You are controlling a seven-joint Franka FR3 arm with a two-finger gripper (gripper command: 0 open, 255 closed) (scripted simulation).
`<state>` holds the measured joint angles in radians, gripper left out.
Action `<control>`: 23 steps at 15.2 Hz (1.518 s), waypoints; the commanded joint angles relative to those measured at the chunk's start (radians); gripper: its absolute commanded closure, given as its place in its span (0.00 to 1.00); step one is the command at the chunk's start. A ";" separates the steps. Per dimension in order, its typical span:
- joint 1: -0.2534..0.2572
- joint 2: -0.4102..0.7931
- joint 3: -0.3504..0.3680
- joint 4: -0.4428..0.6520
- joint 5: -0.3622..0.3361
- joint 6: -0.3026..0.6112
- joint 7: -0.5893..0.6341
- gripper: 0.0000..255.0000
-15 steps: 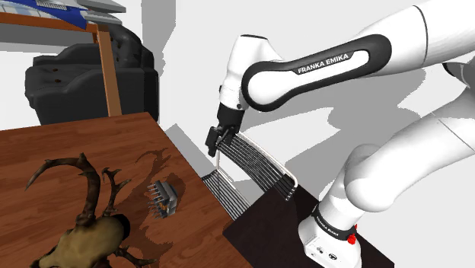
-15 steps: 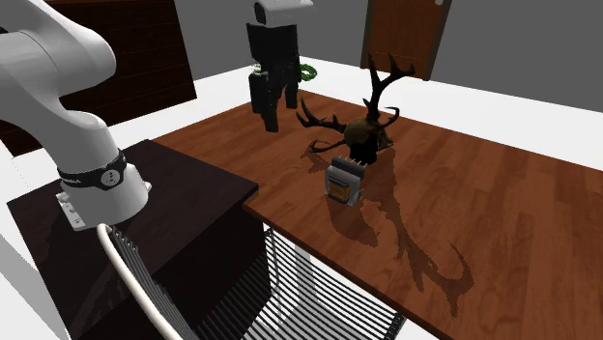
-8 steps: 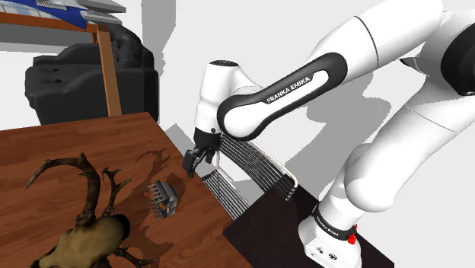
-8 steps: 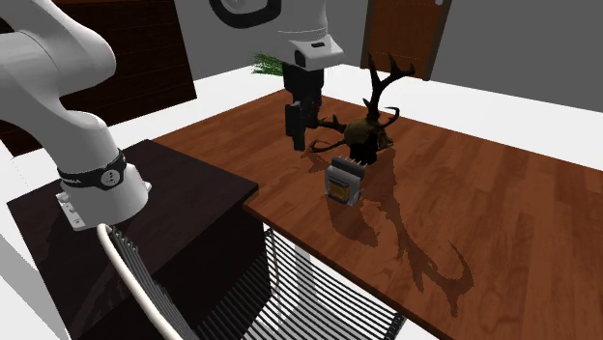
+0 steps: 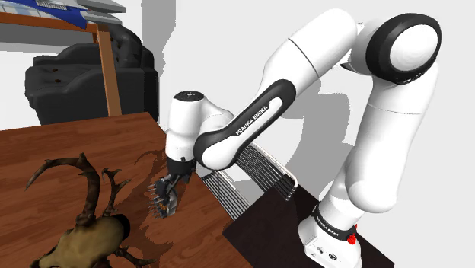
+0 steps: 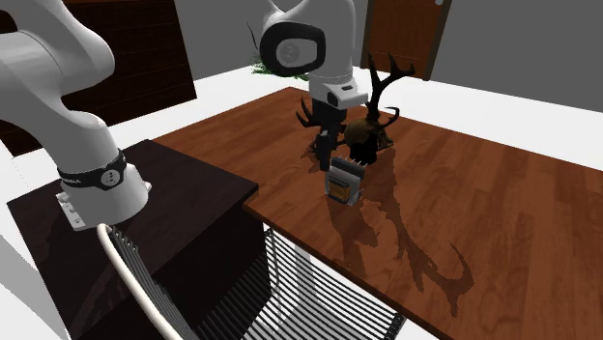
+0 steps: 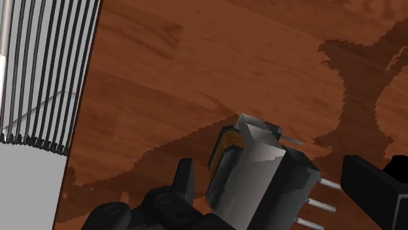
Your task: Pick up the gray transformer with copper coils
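- Item under inspection: the gray transformer stands on the wooden table, near the table edge that faces the stand, and close beside the antlered mount without touching it.
- Gripper: it sits low over the transformer. The fingers stand apart, one on each side of the body. No contact with either face is evident, so the item is not held.
- Build: a compact grey block with flat faces, a copper-coloured winding at one end and thin metal pins projecting from one side.
- Handling, as a judgement: rigid throughout, with no give under the pads. It is probably dense for its bulk, so a firm squeeze is warranted. The grey faces look smooth and may slip under a light hold.
- Weak points: the pins appear liable to bend if a finger lands on them, and the winding is best left untouched.
- Recommended hold: across the two broad flat faces, about mid-height, with the pads clear of pins and winding.
- Hazard: an off-centre closure could tip or skid the block on the table.
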<state>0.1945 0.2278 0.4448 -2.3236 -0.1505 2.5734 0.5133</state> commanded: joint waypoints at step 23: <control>0.041 0.099 -0.038 0.029 -0.084 0.059 0.067 1.00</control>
<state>0.2425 0.3394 0.4000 -2.2941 -0.2453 2.6436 0.5893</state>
